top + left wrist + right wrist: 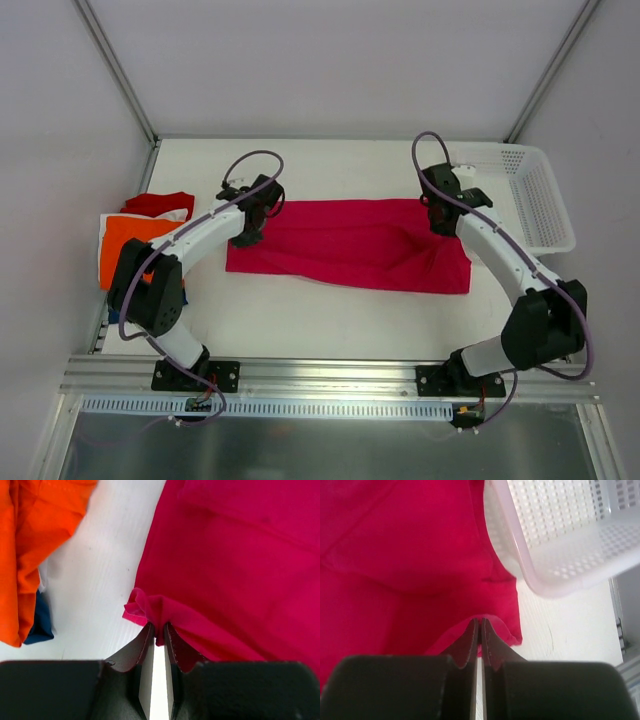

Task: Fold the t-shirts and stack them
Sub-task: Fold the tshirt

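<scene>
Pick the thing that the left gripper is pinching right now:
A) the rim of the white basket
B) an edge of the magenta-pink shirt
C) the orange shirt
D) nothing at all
B: in the left wrist view the left gripper has a bunched fold of the magenta-pink shirt caught between its fingers, while the orange shirt lies apart to the side.

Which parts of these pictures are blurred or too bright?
Top external view: even light, sharp, the magenta-pink cloth t-shirt clear. Left wrist view: the dark left fingers near the lens are soft. Right wrist view: the white perforated plastic basket is washed out; the right fingers are soft.
</scene>
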You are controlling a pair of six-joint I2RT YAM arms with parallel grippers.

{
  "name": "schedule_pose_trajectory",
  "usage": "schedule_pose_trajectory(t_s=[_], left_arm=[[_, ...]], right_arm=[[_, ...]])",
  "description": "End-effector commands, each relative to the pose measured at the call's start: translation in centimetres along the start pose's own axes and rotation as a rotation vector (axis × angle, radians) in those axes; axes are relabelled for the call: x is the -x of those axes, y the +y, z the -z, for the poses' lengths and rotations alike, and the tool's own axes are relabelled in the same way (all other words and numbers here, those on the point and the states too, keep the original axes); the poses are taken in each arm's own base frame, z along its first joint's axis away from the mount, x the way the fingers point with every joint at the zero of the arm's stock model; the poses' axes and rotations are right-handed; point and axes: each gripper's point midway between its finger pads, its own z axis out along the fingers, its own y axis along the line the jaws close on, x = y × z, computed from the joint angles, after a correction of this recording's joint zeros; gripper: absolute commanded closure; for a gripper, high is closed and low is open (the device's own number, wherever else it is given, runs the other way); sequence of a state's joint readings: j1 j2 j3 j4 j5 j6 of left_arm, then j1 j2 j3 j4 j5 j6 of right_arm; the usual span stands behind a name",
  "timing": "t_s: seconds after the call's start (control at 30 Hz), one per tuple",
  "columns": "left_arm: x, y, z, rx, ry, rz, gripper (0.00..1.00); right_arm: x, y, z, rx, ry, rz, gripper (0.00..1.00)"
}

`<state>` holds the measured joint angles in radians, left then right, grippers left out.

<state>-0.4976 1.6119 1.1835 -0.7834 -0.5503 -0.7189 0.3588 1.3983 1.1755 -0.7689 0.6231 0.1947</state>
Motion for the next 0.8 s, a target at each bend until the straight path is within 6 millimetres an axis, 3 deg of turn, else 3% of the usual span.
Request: schedule_pose_trajectory(t_s=[0.0, 0.07, 0.13, 0.17, 0.33, 0.6, 0.77], left_arm=[[1.9, 0.0, -0.6, 0.002, 0.009, -0.025, 0.89], [2.6, -0.5, -1.2, 0.004, 0.021, -0.027, 0.89], [3.3, -1.0, -1.5, 0.000, 0.025, -0.036, 0.89], [3.1, -1.4, -2.1, 0.002, 0.042, -0.049, 0.89], [3.5, -2.4, -3.3, 0.006, 0.065, -0.079, 0.89], [3.0, -2.1, -4.9, 0.047, 0.091, -0.088, 0.93], [3.3, -1.4, -4.6, 0.062, 0.073, -0.072, 0.94]], right_arm=[[3.8, 1.0, -1.1, 0.039, -0.027, 0.004, 1.00], [4.2, 1.8, -2.6, 0.039, 0.006, 0.029, 1.00], [5.9, 2.1, -3.2, 0.044, -0.001, 0.023, 1.00], [5.9, 2.3, -4.3, 0.031, 0.021, 0.033, 1.00], [8.4, 2.9, -6.3, 0.027, 0.025, 0.029, 1.00], [9.3, 2.2, -9.6, -0.002, 0.072, 0.008, 1.00], [10.3, 1.1, -10.2, -0.018, 0.070, 0.013, 1.00]])
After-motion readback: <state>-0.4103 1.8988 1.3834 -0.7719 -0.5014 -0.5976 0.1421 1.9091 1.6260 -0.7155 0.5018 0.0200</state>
